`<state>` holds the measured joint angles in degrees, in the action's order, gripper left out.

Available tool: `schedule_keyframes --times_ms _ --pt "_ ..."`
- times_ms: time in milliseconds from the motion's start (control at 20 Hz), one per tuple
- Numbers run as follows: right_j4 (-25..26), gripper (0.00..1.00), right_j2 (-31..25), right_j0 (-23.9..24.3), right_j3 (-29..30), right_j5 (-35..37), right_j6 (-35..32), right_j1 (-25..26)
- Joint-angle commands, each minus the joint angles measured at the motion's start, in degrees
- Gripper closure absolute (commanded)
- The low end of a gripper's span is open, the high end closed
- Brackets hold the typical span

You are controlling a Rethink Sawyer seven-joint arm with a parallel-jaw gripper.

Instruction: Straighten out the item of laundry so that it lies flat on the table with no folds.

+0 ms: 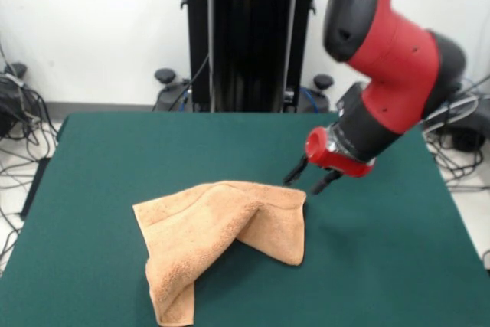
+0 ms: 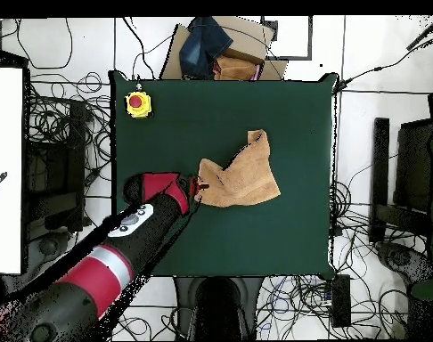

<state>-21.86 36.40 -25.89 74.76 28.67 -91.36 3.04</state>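
Note:
The peach-orange towel (image 1: 222, 239) lies crumpled on the green table (image 1: 115, 158), with one side folded over itself and a narrow flap reaching toward the near edge. In the overhead view the towel (image 2: 245, 176) sits near the table's middle (image 2: 256, 240). My gripper (image 1: 304, 186) is open and empty. It hovers just beyond the towel's far right corner, with its black fingers (image 1: 294, 171) pointing down and close to the cloth. In the overhead view the gripper (image 2: 195, 189) is at the towel's left end.
A yellow box with a red button (image 2: 138, 104) stands in a table corner. A cardboard box with a dark blue item (image 2: 216, 49) lies past the table's edge. The black pedestal (image 1: 249, 36) stands behind the table. Cables cover the floor around it.

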Motion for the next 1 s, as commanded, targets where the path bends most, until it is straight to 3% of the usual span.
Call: schedule_keyframes --times_ms 50,650,1000 --pt "-2.6 0.00 -5.1 -0.6 2.5 5.6 -16.7 -3.3" --pt "-1.4 0.00 -4.6 0.4 -0.1 -1.5 -16.6 3.0" --pt "-1.6 0.00 -3.6 0.6 -2.0 -1.6 -16.6 4.8"
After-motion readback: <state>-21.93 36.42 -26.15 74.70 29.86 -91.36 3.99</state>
